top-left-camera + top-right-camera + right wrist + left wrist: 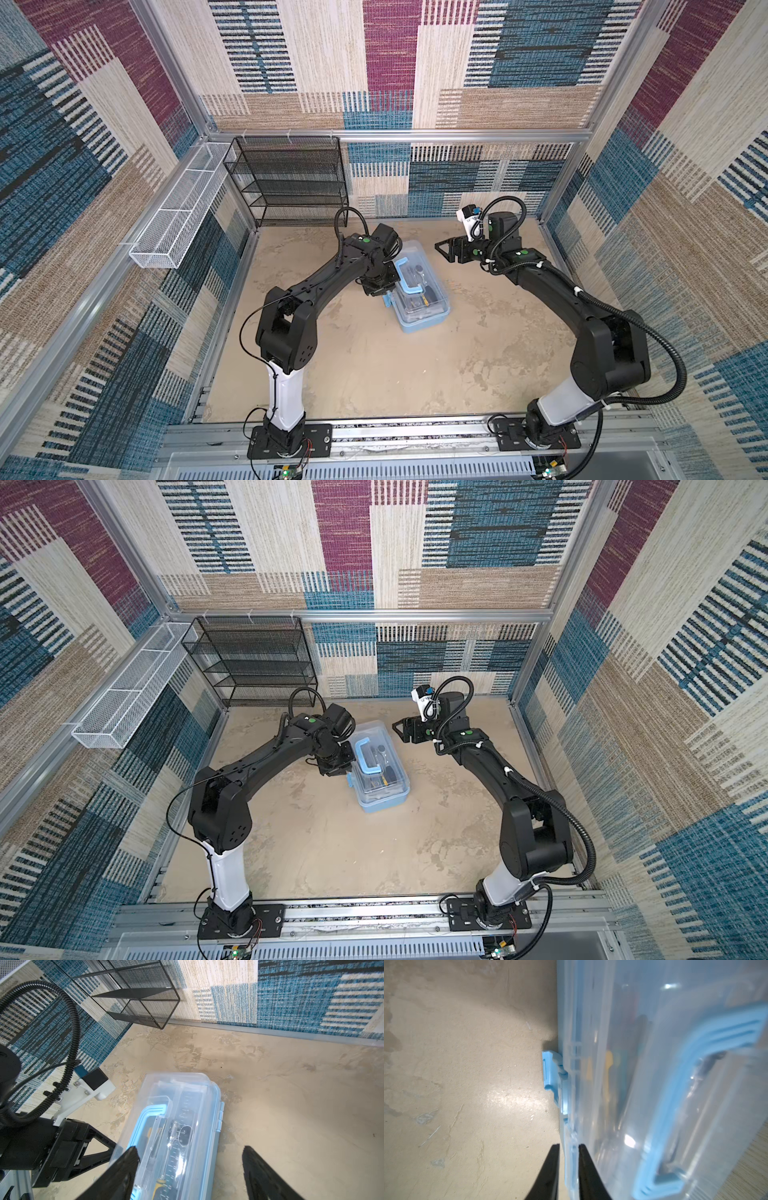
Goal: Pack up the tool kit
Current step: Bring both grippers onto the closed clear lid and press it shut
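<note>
Toolbox rim (569, 1167) apparently between left fingers (588, 1174).

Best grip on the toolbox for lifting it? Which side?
Likely the blue handle, from straight above, jaws across its long bar: it is the only narrow part; the toolbox looks too wide. It lies flat on the lid, so hooking under comes first.

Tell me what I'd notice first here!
A light blue toolbox with a see-through lid sits in the middle, tools showing inside. Two black robot arms curl toward it: the left gripper sits at its latch-side rim, the right gripper hangs open nearby. A black mesh rack stands against the back wall.
</note>
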You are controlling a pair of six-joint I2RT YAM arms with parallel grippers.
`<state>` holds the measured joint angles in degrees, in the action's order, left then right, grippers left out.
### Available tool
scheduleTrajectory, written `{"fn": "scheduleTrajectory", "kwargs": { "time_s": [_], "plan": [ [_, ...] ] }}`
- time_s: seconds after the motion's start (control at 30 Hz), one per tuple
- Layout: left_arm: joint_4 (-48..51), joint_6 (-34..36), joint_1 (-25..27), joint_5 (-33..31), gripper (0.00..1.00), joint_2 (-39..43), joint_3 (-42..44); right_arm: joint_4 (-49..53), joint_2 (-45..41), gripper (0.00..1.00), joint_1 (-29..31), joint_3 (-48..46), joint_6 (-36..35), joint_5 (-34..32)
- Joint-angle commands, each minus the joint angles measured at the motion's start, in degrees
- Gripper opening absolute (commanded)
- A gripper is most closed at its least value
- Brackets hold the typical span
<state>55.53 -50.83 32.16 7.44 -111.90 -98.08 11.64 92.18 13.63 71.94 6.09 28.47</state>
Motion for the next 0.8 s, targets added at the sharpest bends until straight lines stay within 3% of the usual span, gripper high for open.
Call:
{"fn": "scheduleTrajectory", "kwargs": {
  "time_s": [0.0, 0.17, 0.5, 0.77],
  "plan": [
    [0.09, 0.57, -0.08, -0.84, 0.2, 0.71, 0.88, -0.62, 0.7, 0.82, 0.08, -0.22, -0.22, 0.96],
    [0.14, 2.34, -0.08, 0.75, 0.16, -2.01, -1.3, -0.81, 1.24, 0.84, 0.01, -0.41, -0.27, 0.27],
    [0.01, 6.72, 1.71, 4.67, 0.16, -10.68, -11.91, 3.27, 4.78, 1.0, 0.68, 1.31, -6.42, 0.52],
    [-0.01, 9.39, 3.18, 7.17, 0.17, -16.03, -19.69, 6.74, 7.52, 1.0, 1.39, 2.93, -9.2, -3.62]
  ]
}}
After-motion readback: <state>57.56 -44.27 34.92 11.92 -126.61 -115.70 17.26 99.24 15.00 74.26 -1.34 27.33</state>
